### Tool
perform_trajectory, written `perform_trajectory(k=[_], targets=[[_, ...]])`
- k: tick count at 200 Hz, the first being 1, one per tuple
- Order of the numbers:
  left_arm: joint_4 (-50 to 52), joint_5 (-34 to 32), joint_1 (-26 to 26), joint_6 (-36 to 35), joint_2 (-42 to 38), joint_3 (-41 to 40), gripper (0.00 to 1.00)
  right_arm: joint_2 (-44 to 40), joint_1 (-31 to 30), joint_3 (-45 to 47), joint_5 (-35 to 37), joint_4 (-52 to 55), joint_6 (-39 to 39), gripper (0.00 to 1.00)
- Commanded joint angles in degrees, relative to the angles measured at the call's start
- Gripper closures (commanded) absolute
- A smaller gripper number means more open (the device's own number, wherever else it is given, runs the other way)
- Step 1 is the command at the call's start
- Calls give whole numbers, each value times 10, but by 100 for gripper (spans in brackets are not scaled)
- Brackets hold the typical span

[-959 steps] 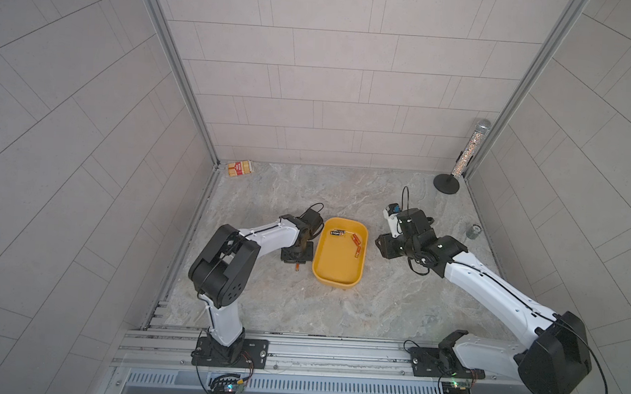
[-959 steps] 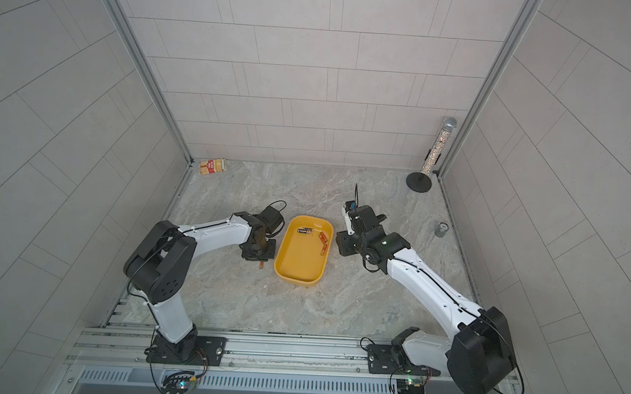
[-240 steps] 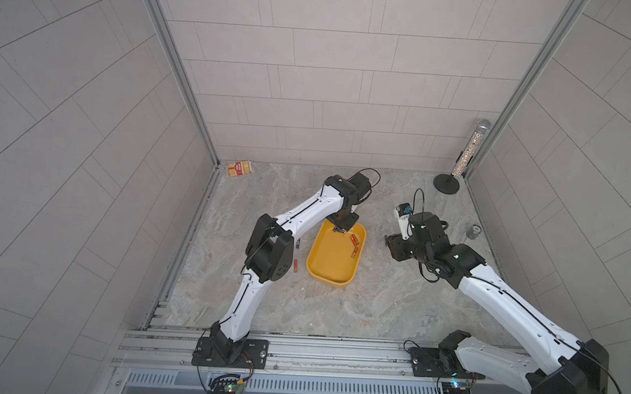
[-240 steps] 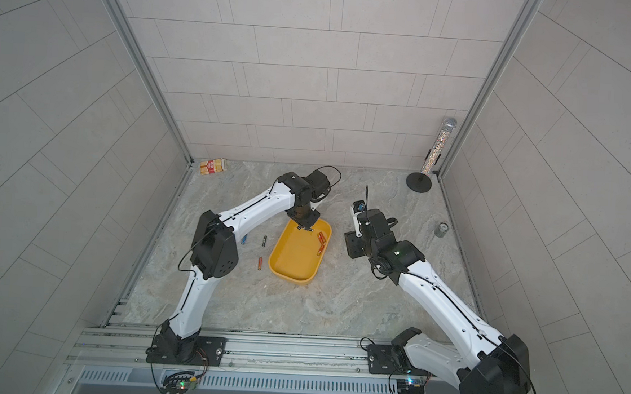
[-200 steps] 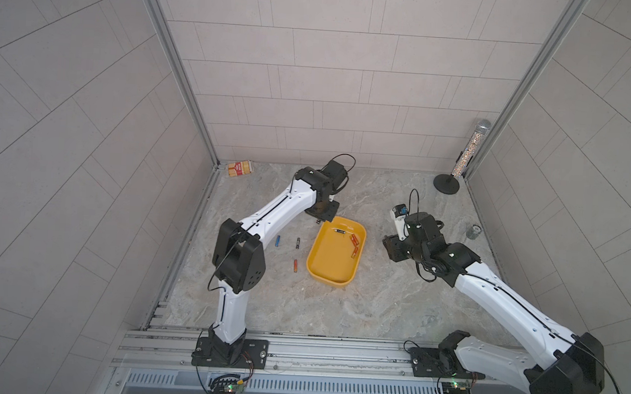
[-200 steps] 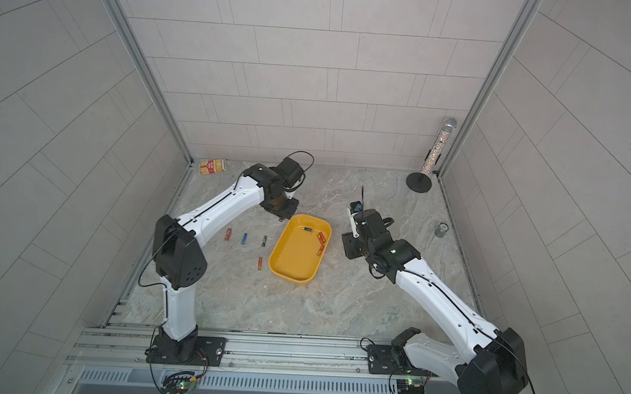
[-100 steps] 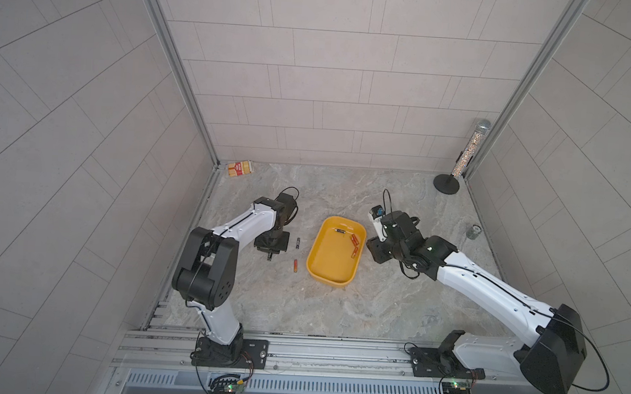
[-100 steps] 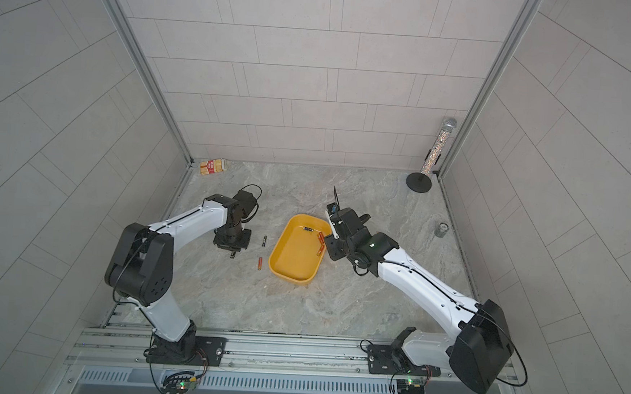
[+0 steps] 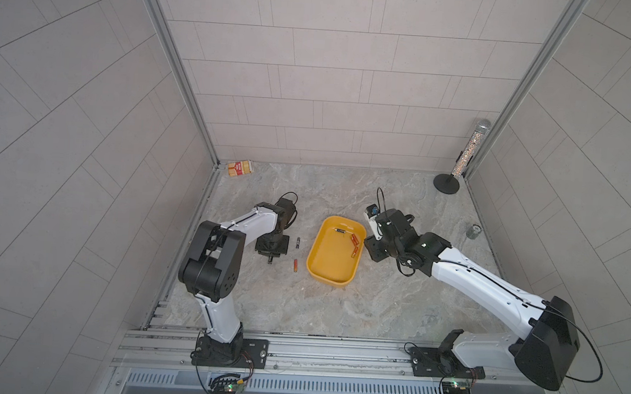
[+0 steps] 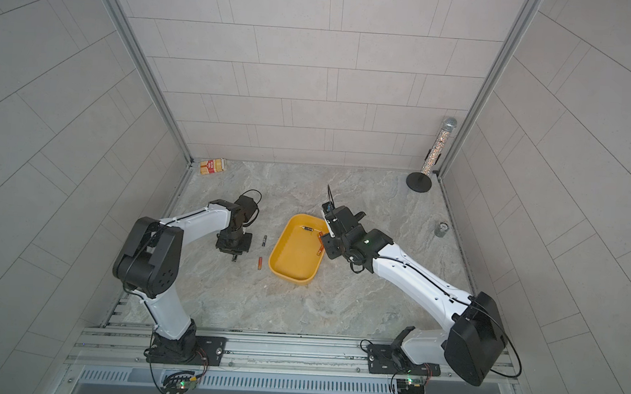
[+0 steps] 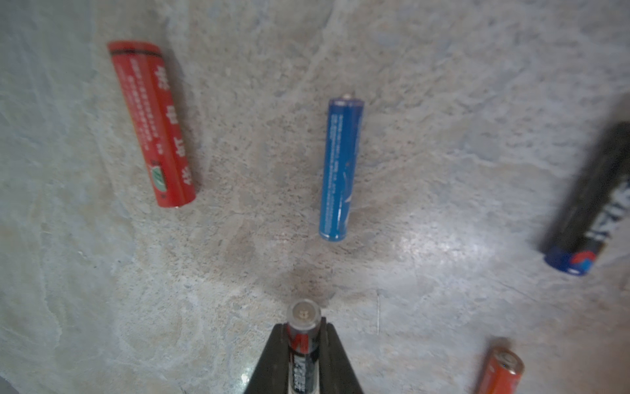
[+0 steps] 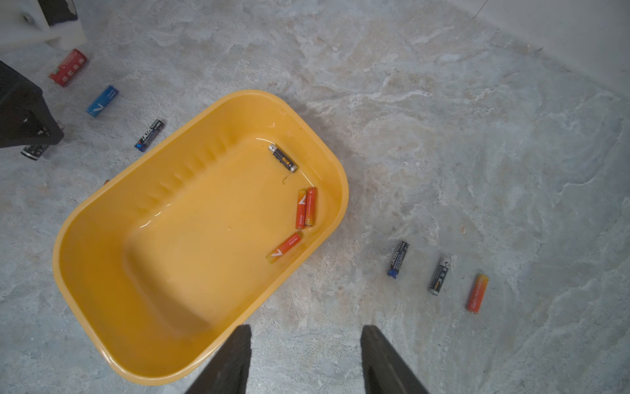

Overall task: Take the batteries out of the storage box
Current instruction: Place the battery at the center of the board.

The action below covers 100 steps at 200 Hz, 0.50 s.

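Marble tabletop (image 9: 356, 309) hosting removed batteries (image 9: 295, 265) either side of yellow storage box (image 9: 328, 262), centre frame. Left gripper (image 11: 303, 329) pinching black battery (image 11: 300, 354) low over tabletop, seemingly setting it beside blue battery (image 11: 341, 167). Right gripper (image 12: 306, 329) gaping empty by box rim — four batteries (image 12: 305, 208) lying inside.

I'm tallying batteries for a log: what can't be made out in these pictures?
Held black battery: mostly hidden within the left gripper, left wrist view.
Blurred black battery: cut by the frame edge, left wrist view.
Orange battery: nearly all hidden behind the storage box rim, right wrist view.
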State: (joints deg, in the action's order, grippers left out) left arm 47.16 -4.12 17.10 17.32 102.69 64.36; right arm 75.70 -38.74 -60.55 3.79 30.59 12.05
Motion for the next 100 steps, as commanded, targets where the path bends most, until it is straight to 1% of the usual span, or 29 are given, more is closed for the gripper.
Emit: perform_trajectory(k=[1, 26, 56, 100], targets=[[-1, -6, 5, 11, 15, -10, 94, 5, -2, -18, 10, 14, 0, 44], [-5, -5, 8, 15, 19, -16, 93, 8, -2, -20, 12, 14, -1, 44], [-12, -4, 10, 19, 20, -23, 88, 15, -2, -23, 16, 16, -3, 44], [-5, 10, 17, 29, -3, -26, 84, 23, -2, -30, 20, 22, -1, 44]])
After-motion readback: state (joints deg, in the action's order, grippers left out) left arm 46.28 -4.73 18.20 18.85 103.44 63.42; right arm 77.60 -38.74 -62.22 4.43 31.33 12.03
